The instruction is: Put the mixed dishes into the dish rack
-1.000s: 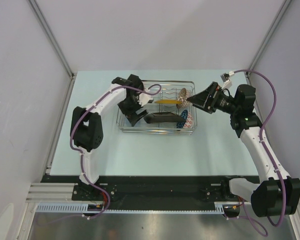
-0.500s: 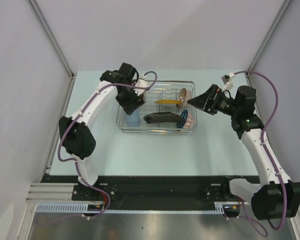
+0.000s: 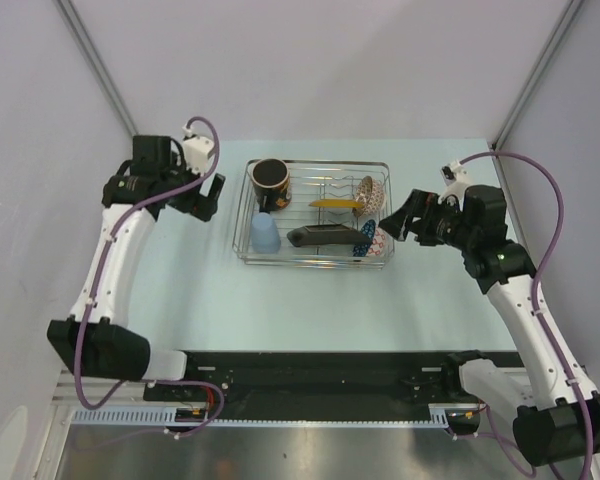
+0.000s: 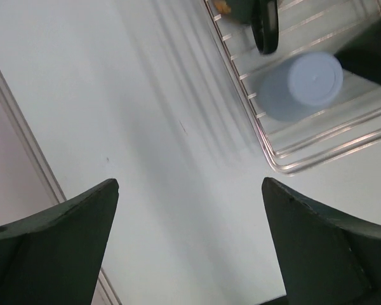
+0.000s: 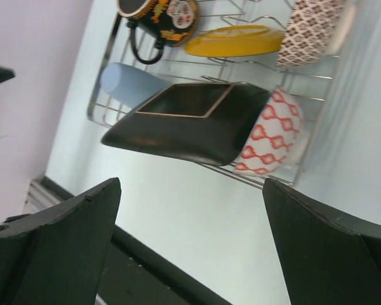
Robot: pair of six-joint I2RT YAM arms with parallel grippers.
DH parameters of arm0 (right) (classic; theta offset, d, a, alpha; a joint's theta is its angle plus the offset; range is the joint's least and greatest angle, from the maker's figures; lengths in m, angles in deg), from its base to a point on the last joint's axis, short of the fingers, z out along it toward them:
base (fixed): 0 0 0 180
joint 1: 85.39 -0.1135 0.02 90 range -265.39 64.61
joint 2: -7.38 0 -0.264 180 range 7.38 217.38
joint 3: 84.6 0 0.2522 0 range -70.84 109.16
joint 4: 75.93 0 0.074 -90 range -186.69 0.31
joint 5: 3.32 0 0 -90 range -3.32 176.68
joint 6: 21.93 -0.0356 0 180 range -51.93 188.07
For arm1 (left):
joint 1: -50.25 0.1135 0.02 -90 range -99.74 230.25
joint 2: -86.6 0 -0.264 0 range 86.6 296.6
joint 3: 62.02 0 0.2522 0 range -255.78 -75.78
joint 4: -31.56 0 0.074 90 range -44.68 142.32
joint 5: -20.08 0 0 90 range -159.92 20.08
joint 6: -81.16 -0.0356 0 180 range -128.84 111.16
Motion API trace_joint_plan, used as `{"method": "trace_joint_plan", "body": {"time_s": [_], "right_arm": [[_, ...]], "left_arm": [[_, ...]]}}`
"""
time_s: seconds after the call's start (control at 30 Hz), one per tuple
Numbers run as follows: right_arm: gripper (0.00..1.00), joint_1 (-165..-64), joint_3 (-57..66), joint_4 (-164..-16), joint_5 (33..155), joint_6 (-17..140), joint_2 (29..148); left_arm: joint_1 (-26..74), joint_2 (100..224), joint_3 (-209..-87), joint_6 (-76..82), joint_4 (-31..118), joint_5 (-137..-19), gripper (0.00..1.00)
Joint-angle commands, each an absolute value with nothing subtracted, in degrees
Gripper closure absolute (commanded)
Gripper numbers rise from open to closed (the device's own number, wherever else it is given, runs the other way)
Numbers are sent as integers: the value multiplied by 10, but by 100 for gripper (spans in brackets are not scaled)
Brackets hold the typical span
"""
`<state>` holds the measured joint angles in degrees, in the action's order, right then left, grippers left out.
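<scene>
Both arms are clear of the dish rack. Left gripper hangs over the table to the rack's left, jaws spread wide, gripping nothing. Right gripper sits just off the rack's right end, also spread and empty-handed.

In the rack:
- dark mug, back-left
- light-blue cup, front-left
- dark square plate, tilted along the front
- pinkish-beige bowl and blue patterned bowl, on edge at the right end

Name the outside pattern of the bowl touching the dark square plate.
Bowl: red lattice on white, best in the right wrist view.
</scene>
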<state>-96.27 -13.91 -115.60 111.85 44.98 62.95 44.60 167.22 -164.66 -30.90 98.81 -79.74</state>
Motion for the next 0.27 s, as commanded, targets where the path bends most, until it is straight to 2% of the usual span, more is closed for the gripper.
{"method": "trace_joint_plan", "body": {"time_s": [0.0,0.23], "right_arm": [[0,-966,-116,-1185,1056,488,614],[0,-969,-91,-1208,1048,497,632]], "left_arm": [[452,1600,-1538,-283,910,-834,0],[477,1560,-1478,-242,867,-863,0]]}}
